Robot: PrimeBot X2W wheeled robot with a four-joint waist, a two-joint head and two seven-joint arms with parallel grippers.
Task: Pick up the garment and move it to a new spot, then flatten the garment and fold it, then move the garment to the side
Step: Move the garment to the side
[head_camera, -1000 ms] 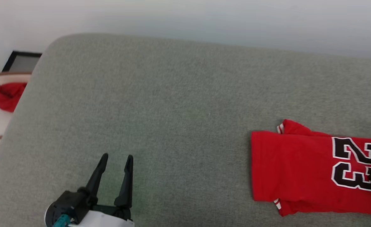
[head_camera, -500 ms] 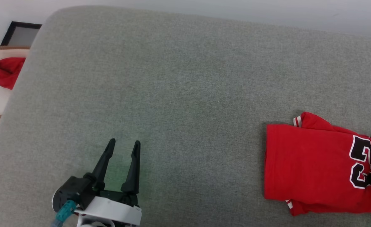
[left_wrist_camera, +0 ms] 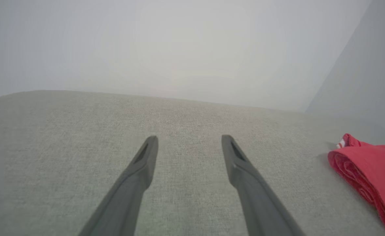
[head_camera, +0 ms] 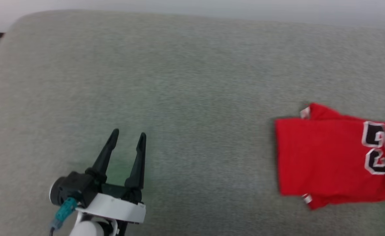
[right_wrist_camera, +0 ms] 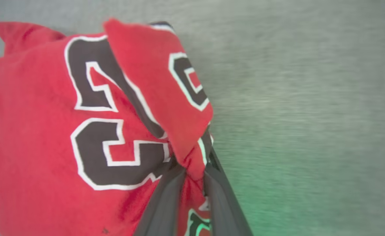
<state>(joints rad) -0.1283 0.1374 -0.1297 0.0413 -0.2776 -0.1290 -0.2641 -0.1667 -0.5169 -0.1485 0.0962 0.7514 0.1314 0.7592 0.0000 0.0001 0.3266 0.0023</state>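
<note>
Left gripper (head_camera: 128, 132): seen at the lower left of the head view, fingers spread apart and pointing up that view, with nothing between them. In the left wrist view (left_wrist_camera: 189, 137) both fingers are seen over bare grey cloth.
Surface (head_camera: 192, 82): covered in grey woven cloth and rounded at its far left corner. A faint green tint is noted beside the left gripper.
Wall (left_wrist_camera: 179, 49): pale and plain, seen behind the far edge of the surface.
Garment (head_camera: 320, 164): red, folded flat, laid on the right part of the surface, well apart from the left gripper. It is cut off by the right edge of the head view. Striped trim (head_camera: 305, 112) is seen at its left corners. Its layered fold edge is seen in the left wrist view (left_wrist_camera: 369, 164).
Numerals (head_camera: 375, 147): black, edged white, on the garment's right part; blurred.
Right gripper (right_wrist_camera: 194, 170): fingers drawn close together and clamped on a bunched fold of the garment (right_wrist_camera: 32, 131) at its numbered end. A red flap is turned over onto the numerals.
</note>
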